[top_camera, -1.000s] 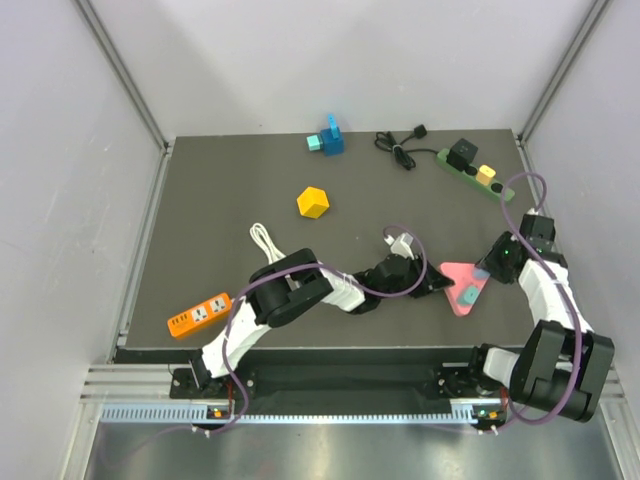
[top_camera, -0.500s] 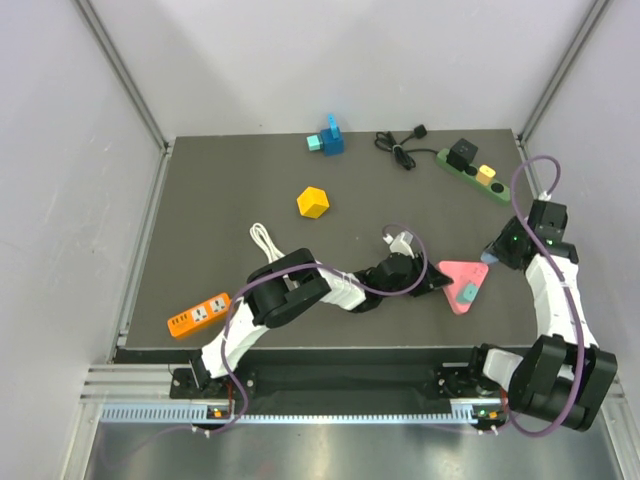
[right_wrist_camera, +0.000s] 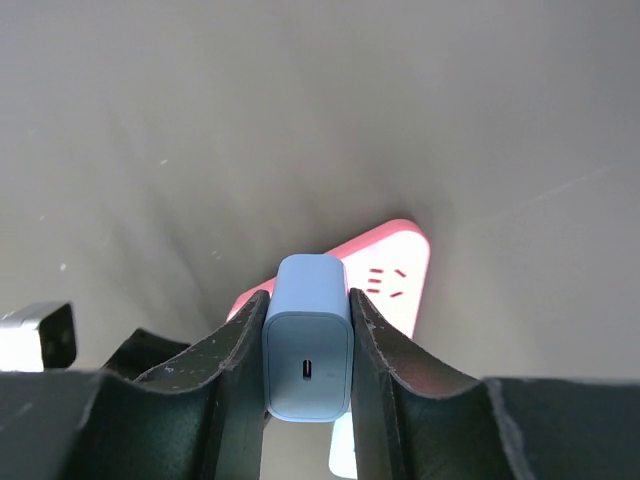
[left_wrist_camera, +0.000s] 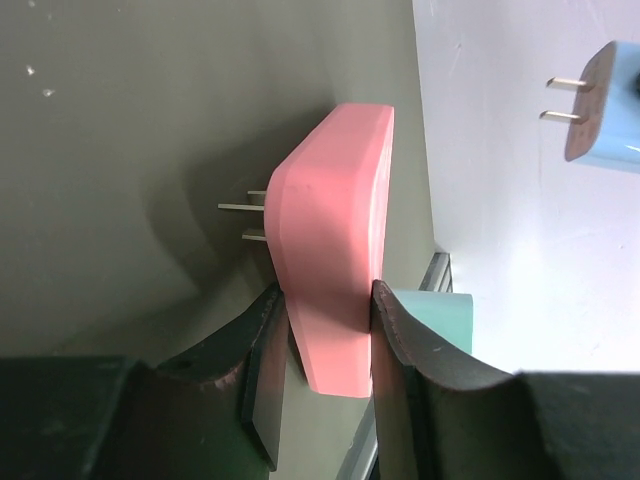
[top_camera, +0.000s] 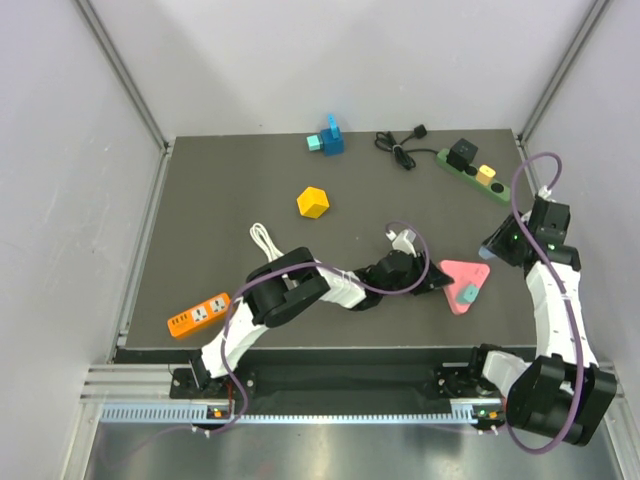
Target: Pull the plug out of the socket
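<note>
Since the earlier frame my right arm has swung up and away from the pink triangular socket (top_camera: 462,272), carrying the light-blue plug (right_wrist_camera: 308,350) with it; my left arm has not shifted.

My right gripper (right_wrist_camera: 308,300) is clamped on the plug, one finger on each flat side, its port end facing the wrist camera. In the left wrist view the same plug shows in the upper right of the frame, its two prongs bare and clear of the socket.

My left gripper (left_wrist_camera: 328,300) is closed on the pink socket's near corner, pinching its thin edge. The socket sits low and right of centre in the top view, on the dark table (top_camera: 220,200), with a teal plug (top_camera: 468,293) in its face. Its own three metal prongs stick out to the left in the left wrist view.

At the upper right of the top view lies a green power strip (top_camera: 475,175) with a black cable, well apart from both grippers.
</note>
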You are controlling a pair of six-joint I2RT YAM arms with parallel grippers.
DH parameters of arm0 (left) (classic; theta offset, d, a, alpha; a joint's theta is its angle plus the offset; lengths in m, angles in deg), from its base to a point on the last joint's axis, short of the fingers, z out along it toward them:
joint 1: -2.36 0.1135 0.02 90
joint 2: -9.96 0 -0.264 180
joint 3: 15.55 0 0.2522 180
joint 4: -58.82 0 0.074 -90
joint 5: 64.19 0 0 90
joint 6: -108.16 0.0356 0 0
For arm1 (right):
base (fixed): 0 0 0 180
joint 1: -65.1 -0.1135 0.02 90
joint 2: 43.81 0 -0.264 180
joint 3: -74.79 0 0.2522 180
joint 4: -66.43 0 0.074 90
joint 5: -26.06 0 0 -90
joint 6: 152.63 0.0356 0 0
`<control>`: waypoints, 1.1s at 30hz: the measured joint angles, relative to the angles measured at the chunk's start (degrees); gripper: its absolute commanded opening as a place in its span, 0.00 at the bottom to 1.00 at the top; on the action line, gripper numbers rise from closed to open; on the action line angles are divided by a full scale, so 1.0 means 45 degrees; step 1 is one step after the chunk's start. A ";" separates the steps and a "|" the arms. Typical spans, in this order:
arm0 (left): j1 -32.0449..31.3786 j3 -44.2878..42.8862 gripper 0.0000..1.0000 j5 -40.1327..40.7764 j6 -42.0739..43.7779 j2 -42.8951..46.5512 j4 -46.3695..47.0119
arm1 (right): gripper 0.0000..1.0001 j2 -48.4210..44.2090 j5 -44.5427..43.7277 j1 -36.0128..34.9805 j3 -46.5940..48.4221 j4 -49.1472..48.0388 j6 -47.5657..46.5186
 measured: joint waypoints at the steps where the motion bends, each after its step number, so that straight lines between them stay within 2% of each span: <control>1: 0.0000 0.0015 0.39 -0.0044 0.0034 0.0015 0.0005 | 0.00 -0.0053 0.0117 -0.0039 -0.0005 -0.0015 -0.0010; 2: 0.0010 0.0044 0.46 -0.0087 0.0092 0.0049 0.0010 | 0.00 -0.0126 0.0219 -0.0097 -0.0005 -0.0034 -0.0015; 4: 0.0010 0.0175 0.76 -0.0141 0.0447 0.0136 -0.0078 | 0.00 -0.0253 0.0403 -0.0194 -0.0010 -0.0097 -0.0029; 8: 0.0024 0.0544 0.94 -0.0321 0.0860 0.0549 0.0073 | 0.00 -0.0340 0.0699 -0.0345 -0.0097 -0.0296 -0.0121; 16: 0.0049 0.1860 0.95 -0.0073 0.1360 0.1676 -0.0151 | 0.00 -0.0340 0.1132 -0.1001 -0.0563 -0.0831 -0.0083; 22: 0.0287 0.5241 0.86 0.0685 0.1744 0.4337 -0.0500 | 0.09 0.0015 0.1501 -0.3118 -0.0894 -0.2375 0.0544; 28: 0.0481 0.8539 0.85 0.1846 0.2467 0.8626 -0.2715 | 0.08 0.2181 0.1472 -0.6387 -0.0753 -0.4527 0.1418; 33: 0.0495 0.9447 0.85 0.3288 0.3075 1.3449 -0.5785 | 0.05 0.5168 0.1433 -0.8573 0.0442 -0.5965 0.2089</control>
